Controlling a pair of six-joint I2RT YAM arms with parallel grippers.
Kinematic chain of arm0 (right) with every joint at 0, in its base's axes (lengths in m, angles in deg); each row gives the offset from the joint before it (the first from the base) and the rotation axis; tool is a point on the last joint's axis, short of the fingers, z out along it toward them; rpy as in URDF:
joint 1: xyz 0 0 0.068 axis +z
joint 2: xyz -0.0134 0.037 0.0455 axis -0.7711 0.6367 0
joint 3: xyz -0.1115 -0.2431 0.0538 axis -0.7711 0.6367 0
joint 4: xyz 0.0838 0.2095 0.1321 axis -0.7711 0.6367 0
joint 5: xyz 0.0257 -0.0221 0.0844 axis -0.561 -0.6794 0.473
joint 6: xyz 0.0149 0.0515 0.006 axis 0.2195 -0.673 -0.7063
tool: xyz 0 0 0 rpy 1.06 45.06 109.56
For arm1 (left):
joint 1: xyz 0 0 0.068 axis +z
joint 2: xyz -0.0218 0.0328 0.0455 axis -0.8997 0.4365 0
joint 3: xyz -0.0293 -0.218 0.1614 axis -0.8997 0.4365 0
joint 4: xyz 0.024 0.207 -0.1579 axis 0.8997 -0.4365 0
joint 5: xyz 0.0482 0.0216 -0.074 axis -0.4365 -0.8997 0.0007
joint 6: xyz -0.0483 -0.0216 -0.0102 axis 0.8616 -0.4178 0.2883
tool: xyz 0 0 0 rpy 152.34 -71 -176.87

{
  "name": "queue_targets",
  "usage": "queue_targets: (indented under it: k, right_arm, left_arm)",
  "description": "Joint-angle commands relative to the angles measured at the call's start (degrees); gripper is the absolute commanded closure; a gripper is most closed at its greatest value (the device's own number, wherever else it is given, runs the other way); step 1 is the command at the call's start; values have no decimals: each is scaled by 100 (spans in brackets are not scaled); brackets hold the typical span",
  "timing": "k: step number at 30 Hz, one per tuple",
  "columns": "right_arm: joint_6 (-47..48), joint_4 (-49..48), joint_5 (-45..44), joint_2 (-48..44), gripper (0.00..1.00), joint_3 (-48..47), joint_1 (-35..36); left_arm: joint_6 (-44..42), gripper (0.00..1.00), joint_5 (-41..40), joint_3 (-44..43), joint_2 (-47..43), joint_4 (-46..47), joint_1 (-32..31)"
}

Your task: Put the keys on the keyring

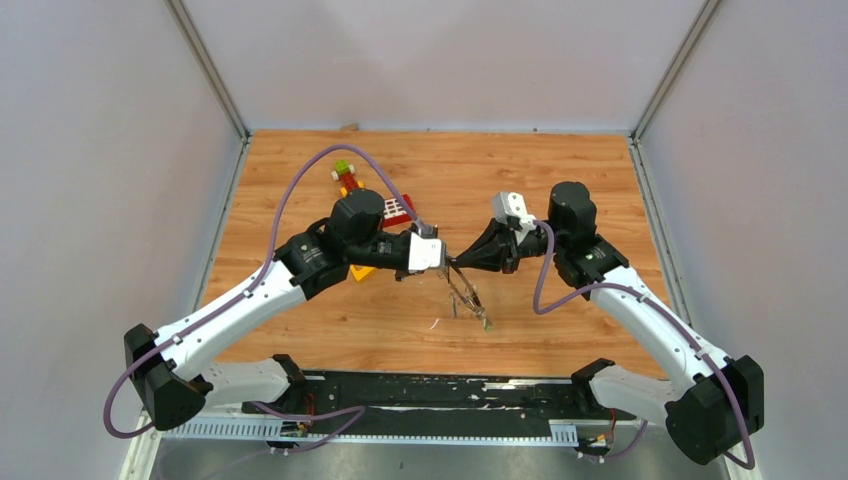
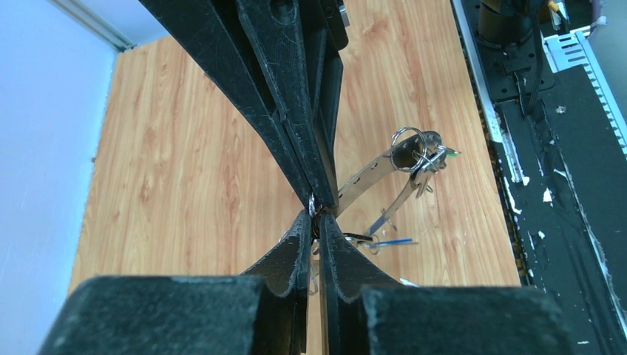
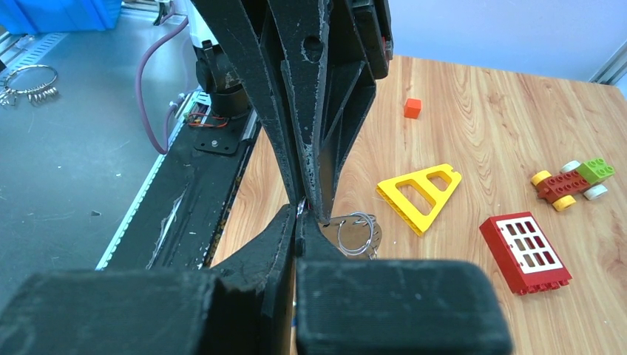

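Left wrist view: left gripper (image 2: 314, 225) and right gripper (image 2: 310, 198) meet tip to tip, both jaws shut at the near edge of the keyring (image 2: 373, 171), which is held up off the table (image 2: 185, 185) between the arms. Keys (image 2: 426, 171) dangle off small split rings (image 2: 408, 140) at its far end, so this looks like mid-threading; can't tell if any key is loose. Next move likely needs one gripper holding firm while the other opens to work a key on.

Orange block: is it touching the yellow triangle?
No, the orange block sits apart from the yellow triangle, with a clear gap between them.
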Motion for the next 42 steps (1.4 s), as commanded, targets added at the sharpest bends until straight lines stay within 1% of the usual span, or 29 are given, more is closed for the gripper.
queue_targets:
  k: [1, 7, 10, 13, 14, 17, 24, 29, 32, 36, 38, 42]
  right_arm:
    - [153, -93, 9, -36, 100, -133, -14]
    - [248, -25, -132, -45, 100, -122, -17]
    - [250, -18, -159, -44, 100, -123, -17]
    - [249, -17, -186, -34, 100, -120, -15]
    - [250, -21, -194, -29, 100, -124, -13]
    - [240, -21, -202, -19, 100, -123, -17]
    - [231, -5, -276, 19, 100, -125, -13]
    - [238, 10, -467, 26, 99, -121, -14]
    - [253, -1, -533, 25, 96, -116, -15]
    - [260, -21, -567, 0, 97, -89, -9]
    - [258, -41, -557, 4, 100, -81, -4]
    - [243, -43, -528, 41, 100, -94, 30]
  left_arm:
    - [206, 90, -87, -2, -39, 163, -5]
    - [532, 90, -381, -4, -75, 385, -3]
    - [629, 88, -459, -24, -81, 427, -5]
    - [699, 88, -489, -45, -71, 438, -3]
    - [710, 90, -491, -46, -56, 438, -3]
    - [715, 100, -478, -42, -41, 434, -3]
    - [599, 100, -573, -169, -11, 243, -3]
    - [582, 100, -613, -535, 104, -293, -10]
    - [818, 100, -591, -860, 292, -678, -9]
    - [1613, 100, -800, -1316, 629, -1116, -5]
    - [1971, 100, -930, -1467, 770, -1254, -6]
    - [2264, 100, -888, -1502, 858, -1216, -9]
